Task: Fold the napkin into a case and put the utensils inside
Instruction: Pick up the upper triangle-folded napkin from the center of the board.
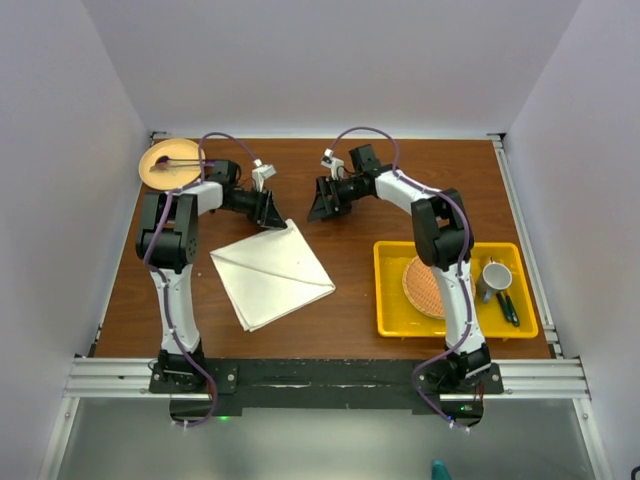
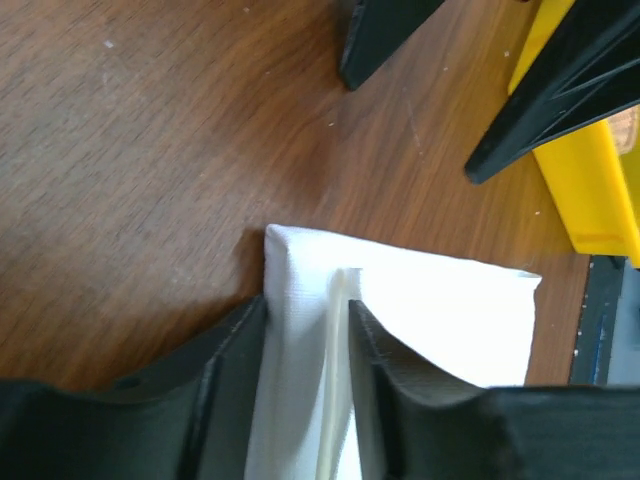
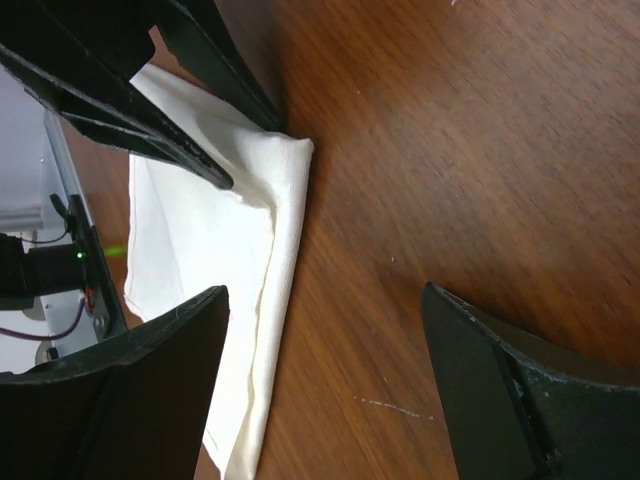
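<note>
The left arm [image 1: 172, 295] and right arm [image 1: 456, 300] are white with black joints, black claws [image 1: 270, 214], apparently purple cables [image 1: 228, 137].

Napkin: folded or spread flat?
Folded: the napkin shows a fold line across it from above, stacked layers at its corner in wrist views.

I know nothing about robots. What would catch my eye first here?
The cream-white napkin, folded and lying mid-table on dark wood, stands out most. The left gripper straddles its far corner, and the right gripper is open over bare wood just beside it. Next comes the bright yellow tray on the right, holding a round woven orange mat and a cup.
</note>
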Robot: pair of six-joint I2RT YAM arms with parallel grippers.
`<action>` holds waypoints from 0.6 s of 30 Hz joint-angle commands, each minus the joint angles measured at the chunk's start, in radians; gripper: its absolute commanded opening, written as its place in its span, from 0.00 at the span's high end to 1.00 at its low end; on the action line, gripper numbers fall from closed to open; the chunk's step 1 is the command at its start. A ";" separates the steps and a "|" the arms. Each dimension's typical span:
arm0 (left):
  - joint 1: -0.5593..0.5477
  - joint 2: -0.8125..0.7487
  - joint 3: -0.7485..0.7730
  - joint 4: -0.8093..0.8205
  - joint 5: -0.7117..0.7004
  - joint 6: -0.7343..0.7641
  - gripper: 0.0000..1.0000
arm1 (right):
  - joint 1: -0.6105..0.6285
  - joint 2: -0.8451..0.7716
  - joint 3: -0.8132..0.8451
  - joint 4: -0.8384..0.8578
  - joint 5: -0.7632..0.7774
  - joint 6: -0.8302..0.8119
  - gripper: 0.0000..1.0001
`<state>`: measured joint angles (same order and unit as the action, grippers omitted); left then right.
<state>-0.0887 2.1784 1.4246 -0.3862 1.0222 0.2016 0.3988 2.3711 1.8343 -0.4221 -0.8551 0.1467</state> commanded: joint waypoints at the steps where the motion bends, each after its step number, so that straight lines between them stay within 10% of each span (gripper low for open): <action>1: -0.002 0.003 0.019 0.003 0.032 0.018 0.49 | 0.008 0.022 0.011 0.036 0.030 0.008 0.17; 18: 0.073 0.115 0.068 -0.031 0.203 -0.071 0.40 | 0.025 0.017 -0.035 0.088 0.004 0.073 0.26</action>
<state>-0.0483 2.2604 1.4849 -0.4271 1.2068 0.1905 0.4145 2.3775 1.8149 -0.3420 -0.8593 0.2058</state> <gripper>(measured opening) 0.589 0.744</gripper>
